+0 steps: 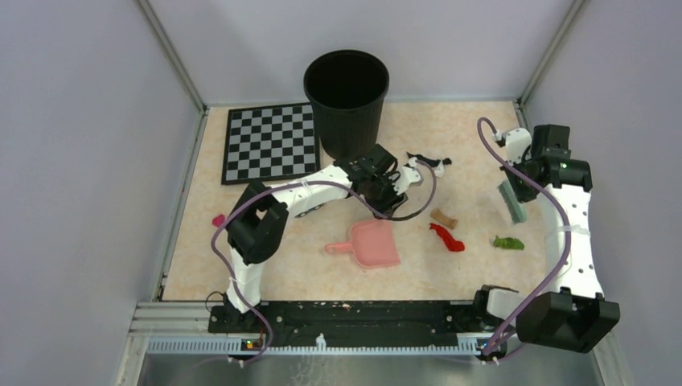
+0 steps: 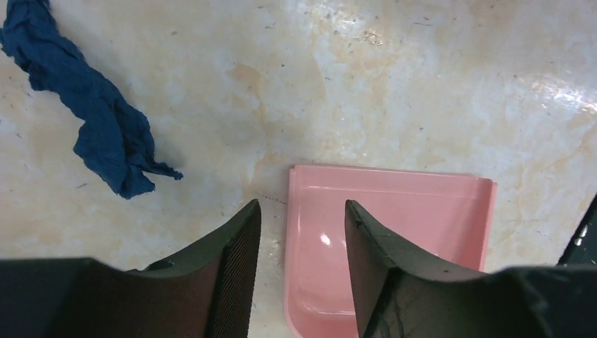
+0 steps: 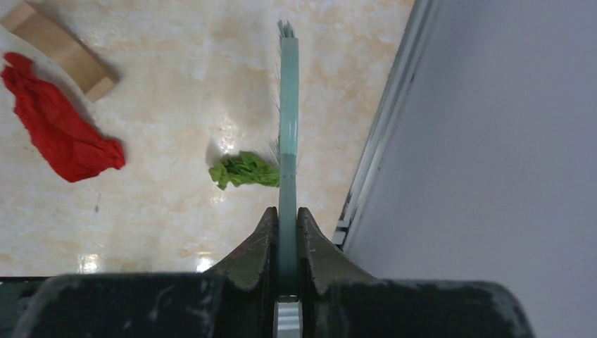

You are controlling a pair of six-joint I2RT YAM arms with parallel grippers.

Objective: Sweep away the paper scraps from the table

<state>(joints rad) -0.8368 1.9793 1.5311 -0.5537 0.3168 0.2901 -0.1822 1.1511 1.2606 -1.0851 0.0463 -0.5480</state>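
- Six crumpled, twisted paper scraps [image 1: 446,238] lie scattered on the marbled peach-beige table [image 1: 474,121].
- One smooth pink plastic dustpan [image 2: 394,211] lies under the left gripper [image 2: 303,208], whose jaws are parted and empty.
- One grey-green bristled brush [image 3: 288,105] is clamped in the right gripper [image 3: 287,211].

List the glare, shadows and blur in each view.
Top external: even soft light; the inside of the black bin is featureless dark. Left wrist: glare on the table at upper right, a small highlight on the pink dustpan, the near fingers slightly soft. Right wrist: white glare spots on the table near the sharp green scrap.
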